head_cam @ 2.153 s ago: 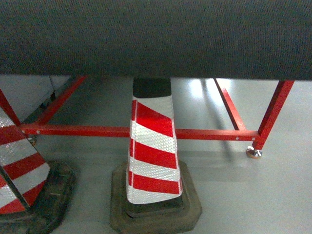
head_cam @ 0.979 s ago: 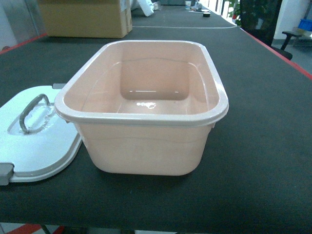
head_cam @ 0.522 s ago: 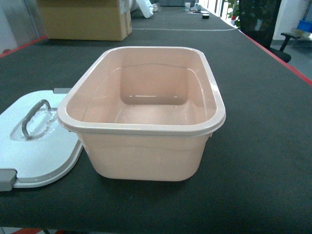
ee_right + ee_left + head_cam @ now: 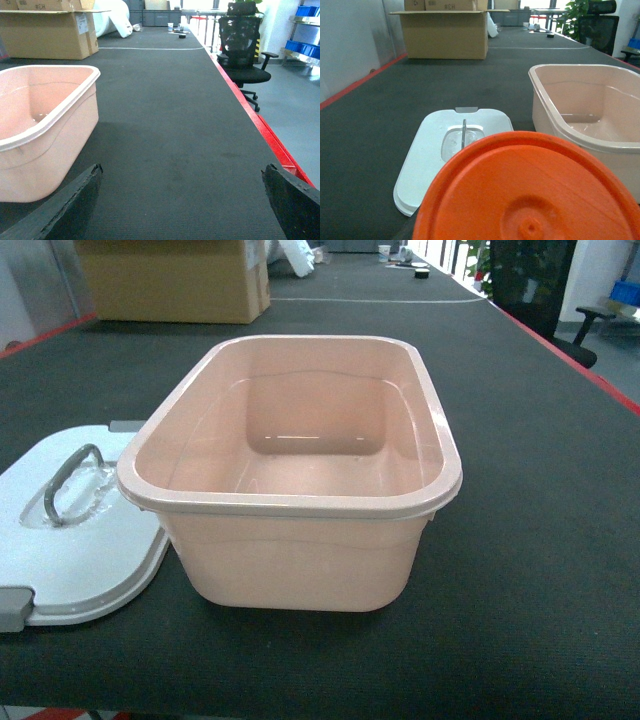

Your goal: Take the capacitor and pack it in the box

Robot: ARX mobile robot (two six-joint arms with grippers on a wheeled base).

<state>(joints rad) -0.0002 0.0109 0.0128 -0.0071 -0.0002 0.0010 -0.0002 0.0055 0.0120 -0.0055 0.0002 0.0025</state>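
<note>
Box: pale pink rectangular plastic tub [image 4: 290,540], lid off, long axis running away from robot, midway between arms. Right gripper [image 4: 182,200] fingers apart; left gripper holding the capacitor. Orange capacitor visible.

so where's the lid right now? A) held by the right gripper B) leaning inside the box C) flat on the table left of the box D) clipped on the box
C: in the head view the lid lies flat on the table, handle up, just left of the open box.
</note>
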